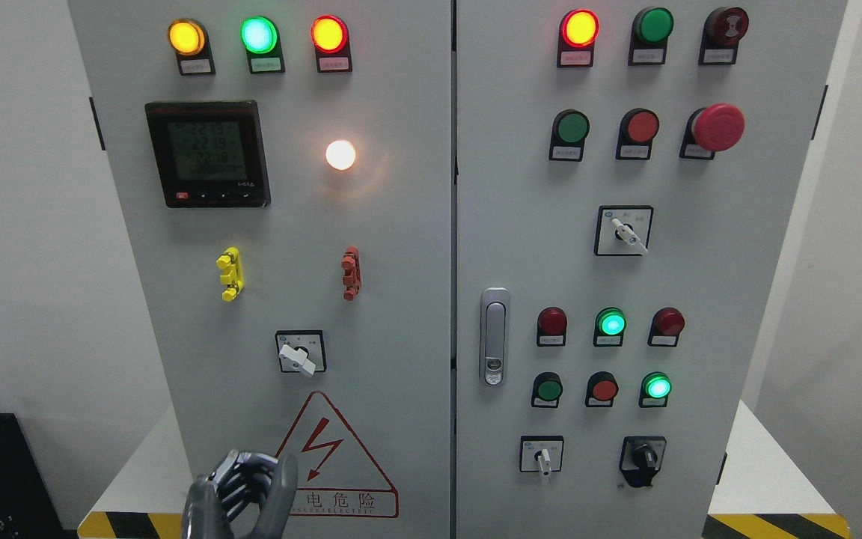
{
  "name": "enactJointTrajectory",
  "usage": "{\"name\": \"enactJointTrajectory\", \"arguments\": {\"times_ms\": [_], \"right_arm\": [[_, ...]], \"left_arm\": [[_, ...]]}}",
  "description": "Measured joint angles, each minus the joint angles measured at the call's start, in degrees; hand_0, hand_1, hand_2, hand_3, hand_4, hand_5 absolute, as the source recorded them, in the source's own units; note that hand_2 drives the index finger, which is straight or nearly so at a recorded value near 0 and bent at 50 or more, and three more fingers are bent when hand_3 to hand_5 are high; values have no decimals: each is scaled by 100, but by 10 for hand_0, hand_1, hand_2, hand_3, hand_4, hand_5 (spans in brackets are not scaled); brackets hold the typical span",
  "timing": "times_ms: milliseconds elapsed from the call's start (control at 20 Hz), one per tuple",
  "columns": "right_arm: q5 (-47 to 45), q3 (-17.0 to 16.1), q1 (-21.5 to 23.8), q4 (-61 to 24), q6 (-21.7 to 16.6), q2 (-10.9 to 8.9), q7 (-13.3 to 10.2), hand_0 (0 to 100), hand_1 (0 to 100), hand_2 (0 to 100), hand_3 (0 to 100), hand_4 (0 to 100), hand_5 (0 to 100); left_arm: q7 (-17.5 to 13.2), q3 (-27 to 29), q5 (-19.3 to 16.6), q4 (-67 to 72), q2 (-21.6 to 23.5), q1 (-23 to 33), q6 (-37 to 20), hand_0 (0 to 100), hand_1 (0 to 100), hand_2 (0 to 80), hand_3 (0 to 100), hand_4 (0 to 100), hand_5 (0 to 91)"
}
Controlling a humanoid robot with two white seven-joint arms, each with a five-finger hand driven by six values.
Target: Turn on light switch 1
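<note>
Cabinet (401,299) fills the view, its white rotary switch (298,358) sitting mid-panel, straight above and slightly right of the left hand (240,494), which hangs at the bottom edge with fingers loosely curled, holding nothing, the switch handle slanting down-right.

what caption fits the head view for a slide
Left hand raised at the bottom edge, below the rotary switch on a grey control cabinet.

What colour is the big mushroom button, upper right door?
Red mushroom button, clearest in the head view.
</note>
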Motion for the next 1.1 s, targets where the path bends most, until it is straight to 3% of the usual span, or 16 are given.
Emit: {"name": "enactJointTrajectory", "arguments": {"times_ms": [100,250,350,450,650,750,800,900,950,1100], "right_arm": [[0,0,0,0,0,0,0,0,0,0,0,0,0],[0,0,0,0,0,0,0,0,0,0,0,0,0],[0,0,0,0,0,0,0,0,0,0,0,0,0],[0,0,0,0,0,0,0,0,0,0,0,0,0],[0,0,0,0,0,0,0,0,0,0,0,0,0],[0,0,0,0,0,0,0,0,0,0,0,0,0],[0,0,0,0,0,0,0,0,0,0,0,0,0],[0,0,0,-1,0,0,0,0,0,0,0,0,0],[0,0,0,0,0,0,0,0,0,0,0,0,0],[0,0,0,2,0,0,0,0,0,0,0,0,0]], "left_arm": [[10,-3,168,241,102,506,-448,159,270,455,827,895,627],[-257,-7,445,838,271,1074,-1086,169,245,363,699,784,447],[-522,-8,584,1421,359,1314,-1572,157,212,246,543,627,175],[-845,-3,698,2110,430,1473,-1967,156,192,164,438,510,25],[-1464,13,907,3726,475,1564,-2311,157,159,10,218,317,0],[-1786,20,964,4615,488,1491,-2368,158,155,0,129,235,0],[-1940,20,987,5047,494,1436,-2378,152,147,0,43,140,0],[-2107,12,1019,5881,505,1311,-2364,148,159,0,0,43,0],[-2144,4,1032,6283,509,1240,-2180,191,166,0,0,0,0],[-2212,-23,1059,7323,521,991,-1201,252,159,0,0,0,0]]}}
